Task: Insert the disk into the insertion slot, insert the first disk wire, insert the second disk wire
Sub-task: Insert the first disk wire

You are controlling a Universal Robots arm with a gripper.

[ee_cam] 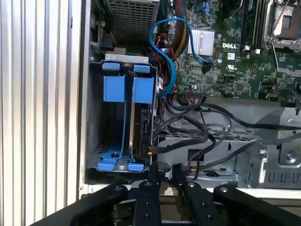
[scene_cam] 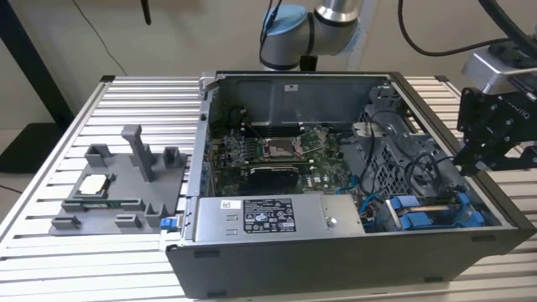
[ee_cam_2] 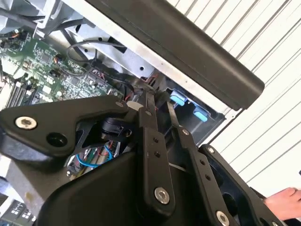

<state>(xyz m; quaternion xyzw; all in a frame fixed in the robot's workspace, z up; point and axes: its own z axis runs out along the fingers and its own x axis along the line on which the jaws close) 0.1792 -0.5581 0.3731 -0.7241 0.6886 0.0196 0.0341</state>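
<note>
The disk (ee_cam: 141, 123) stands on edge inside the insertion slot (ee_cam: 92, 117), a grey metal bay with blue carrier fittings (ee_cam: 127, 88). In the exterior view this bay (scene_cam: 424, 216) is at the near corner of the open case, on the exterior view's right. A black wire (ee_cam: 186, 137) runs to a connector at the disk's edge. My gripper (ee_cam: 164, 172) hovers just outside the case wall beside the bay. Its fingers stand a narrow gap apart with the end of a black cable between them. In the exterior view the gripper (scene_cam: 466, 168) hangs above the case's rim, and the second wrist view shows the gripper (ee_cam_2: 160, 107) over the bay.
The case holds a motherboard (scene_cam: 277, 151), a labelled silver power-supply box (scene_cam: 268, 217), a blue cable (ee_cam: 164, 47) and loose black cables. A grey fixture (scene_cam: 117, 189) lies on the slatted table at the exterior view's left. A person's hand (ee_cam_2: 283, 198) is near the gripper.
</note>
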